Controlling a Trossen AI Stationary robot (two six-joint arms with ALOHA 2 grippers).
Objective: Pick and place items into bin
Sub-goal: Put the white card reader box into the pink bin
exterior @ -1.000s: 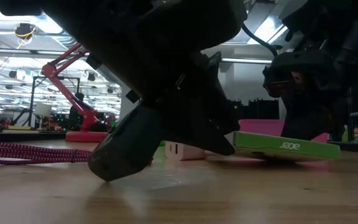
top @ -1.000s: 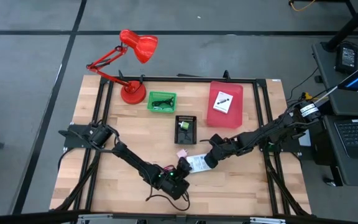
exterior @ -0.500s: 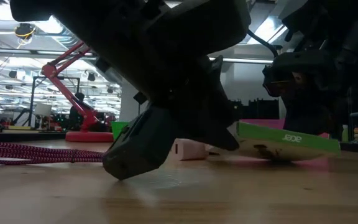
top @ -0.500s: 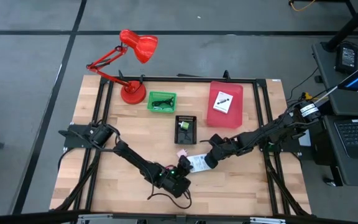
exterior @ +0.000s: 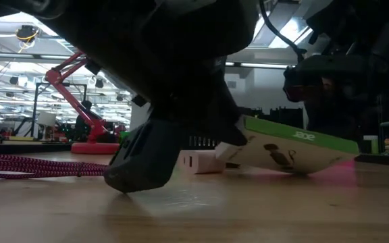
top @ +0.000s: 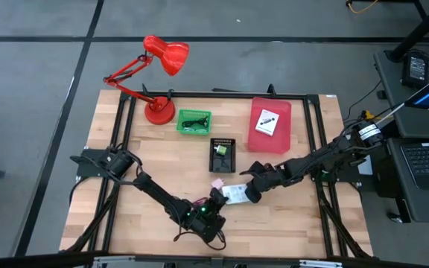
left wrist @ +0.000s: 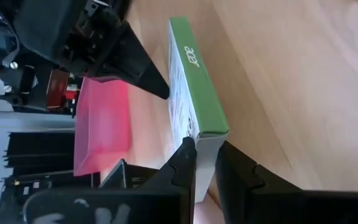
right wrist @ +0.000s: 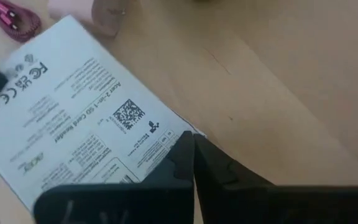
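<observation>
— Near the table's front middle? A flat packet (top: 235, 194), tilted, one edge up off the wood, between left gripper (top: 216, 198) and right gripper (top: 249, 193).
— Behind that?
— A small tray (top: 223, 155); farther back, a basket (top: 194, 121) beside the lamp base (top: 159, 113), and the bin (top: 272, 125) to the right, holding another packet (top: 267, 122).

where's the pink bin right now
In the high view the pink bin sits at the table's back, right of centre, beside the black tray, with one white packet already inside it.
</observation>
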